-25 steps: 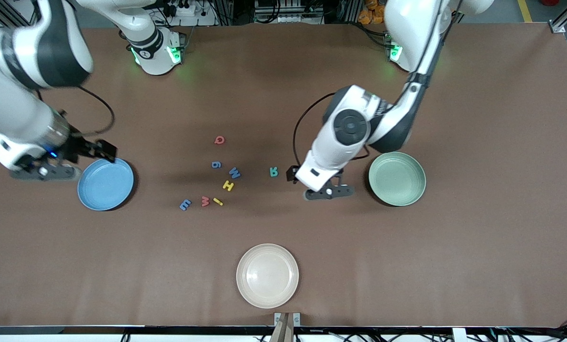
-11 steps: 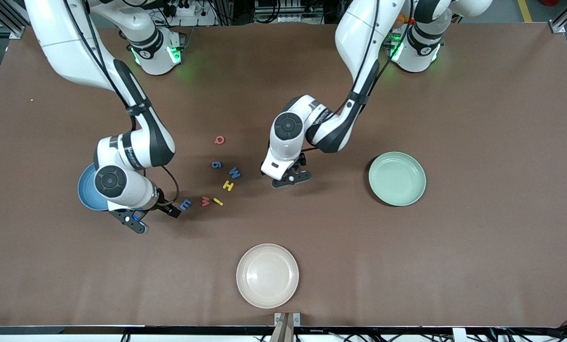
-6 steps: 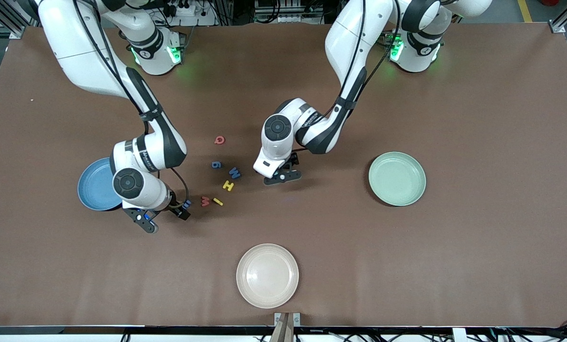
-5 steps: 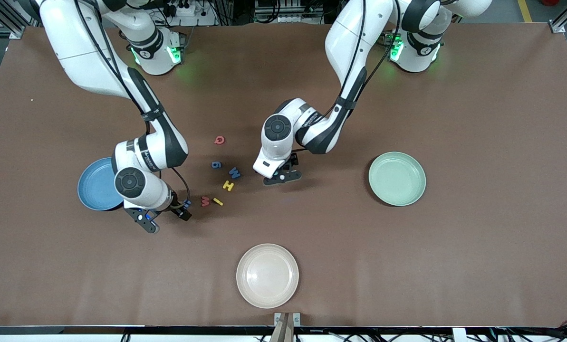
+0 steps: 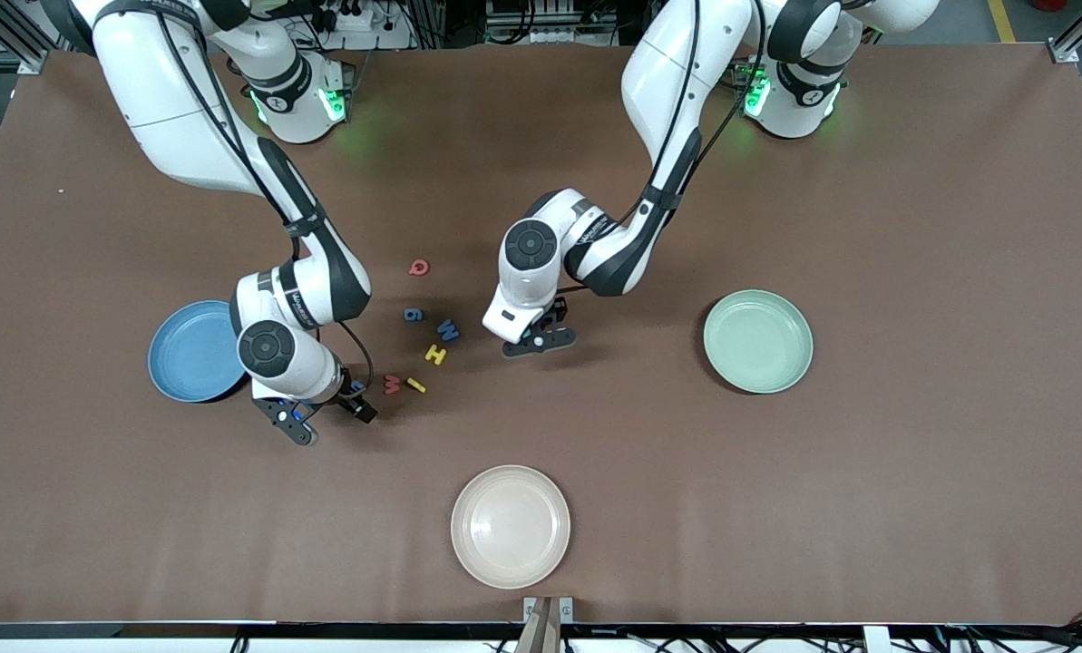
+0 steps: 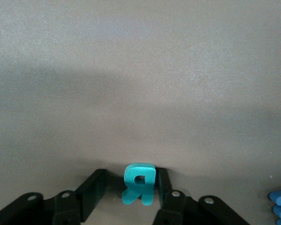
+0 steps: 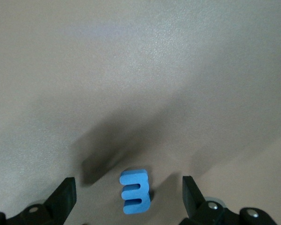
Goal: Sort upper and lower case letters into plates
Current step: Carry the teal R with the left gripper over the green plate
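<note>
A teal letter R [image 6: 139, 183] lies on the table between the fingers of my left gripper [image 6: 131, 176]. One finger touches the letter and a gap shows at the other, so the gripper is open. In the front view this gripper [image 5: 537, 341] hides the R. My right gripper [image 7: 127, 183] is low and wide open around a blue letter E [image 7: 136, 192], touching nothing; the front view shows it [image 5: 332, 419] beside the light blue plate [image 5: 187, 358]. The mint green plate [image 5: 758, 341] lies toward the left arm's end.
Loose letters lie between the two grippers: red Q [image 5: 419, 267], blue g [image 5: 413, 314], blue W [image 5: 448, 330], yellow H [image 5: 435, 354], red W [image 5: 392, 384], yellow I [image 5: 416, 385]. A cream plate [image 5: 511, 526] sits near the table's front edge.
The left gripper's fingers have drawn in around the teal R. The right gripper has slid from beside the blue plate to over the blue E, still wide open.
</note>
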Controlling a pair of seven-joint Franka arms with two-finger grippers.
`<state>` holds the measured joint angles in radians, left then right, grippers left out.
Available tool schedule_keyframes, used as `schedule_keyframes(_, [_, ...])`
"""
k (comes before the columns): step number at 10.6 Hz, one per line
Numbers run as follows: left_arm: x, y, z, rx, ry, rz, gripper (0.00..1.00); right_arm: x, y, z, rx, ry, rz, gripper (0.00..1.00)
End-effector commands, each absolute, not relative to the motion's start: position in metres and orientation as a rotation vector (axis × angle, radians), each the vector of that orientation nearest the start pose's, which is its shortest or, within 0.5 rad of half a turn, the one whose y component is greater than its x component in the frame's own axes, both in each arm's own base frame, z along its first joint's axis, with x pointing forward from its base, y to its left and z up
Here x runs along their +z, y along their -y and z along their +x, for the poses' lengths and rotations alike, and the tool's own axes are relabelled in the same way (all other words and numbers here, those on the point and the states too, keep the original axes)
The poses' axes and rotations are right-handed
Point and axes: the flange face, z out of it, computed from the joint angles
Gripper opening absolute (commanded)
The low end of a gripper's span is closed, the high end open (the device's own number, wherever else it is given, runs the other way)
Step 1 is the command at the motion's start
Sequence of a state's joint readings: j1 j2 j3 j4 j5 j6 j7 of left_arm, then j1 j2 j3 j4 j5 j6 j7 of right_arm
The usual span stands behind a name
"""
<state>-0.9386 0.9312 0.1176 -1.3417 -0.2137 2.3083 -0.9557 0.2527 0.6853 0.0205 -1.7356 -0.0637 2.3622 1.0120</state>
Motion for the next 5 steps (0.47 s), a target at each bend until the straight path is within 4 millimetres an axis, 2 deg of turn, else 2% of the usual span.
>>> schedule_keyframes(1, [0.157,0.559,0.489,0.028,0.34,-3.175,0.35,0.179,-0.178,0.635,0.018,-1.098,-3.013,1.0])
schedule_keyframes(4, [0.159,0.556,0.491,0.018,0.306,-3.162,0.0,0.179,-0.171,0.623,-0.057,-1.079,-2.973,1.0])
schedule_keyframes(5, [0.161,0.55,0.494,0.037,0.287,-3.143,0.0,0.178,-0.17,0.62,-0.059,-1.071,-2.975,1.0])
